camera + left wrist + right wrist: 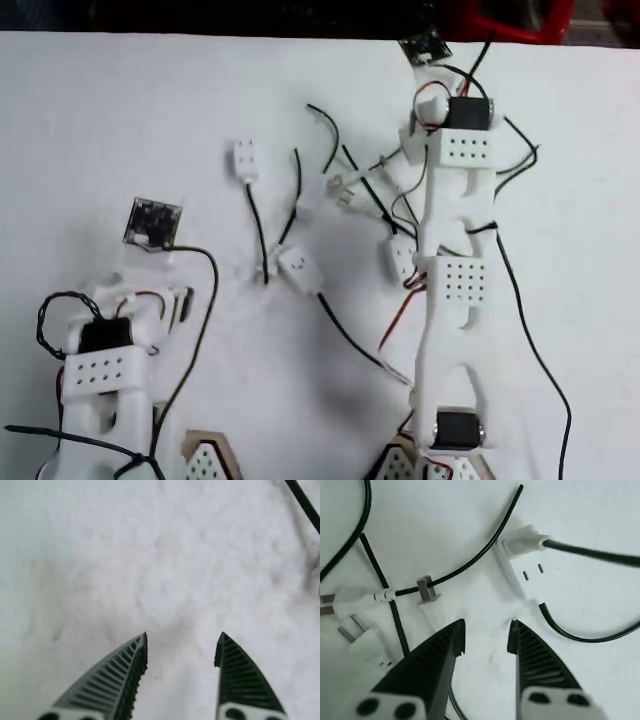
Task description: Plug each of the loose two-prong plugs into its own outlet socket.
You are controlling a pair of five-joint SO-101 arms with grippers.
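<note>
Two white two-prong plugs [342, 187] lie together on the white table, left of the right arm [455, 200]. One plug [347, 597] shows its metal prongs, and a second plug [365, 642] lies beside it. A white outlet socket [522, 570] with two slots lies just beyond my right gripper [487, 630], which is open above the table with nothing in it. More white socket blocks [245, 156] [297, 265] [400, 255] lie on short black cables. My left gripper [182, 642] is open over bare table at the near left [180, 303].
Black cables [262, 235] criss-cross the middle of the table, and one [470, 560] runs between the plugs and the socket. A black cable [302, 502] crosses a corner of the left wrist view. The table's far left is bare cloth [90, 120].
</note>
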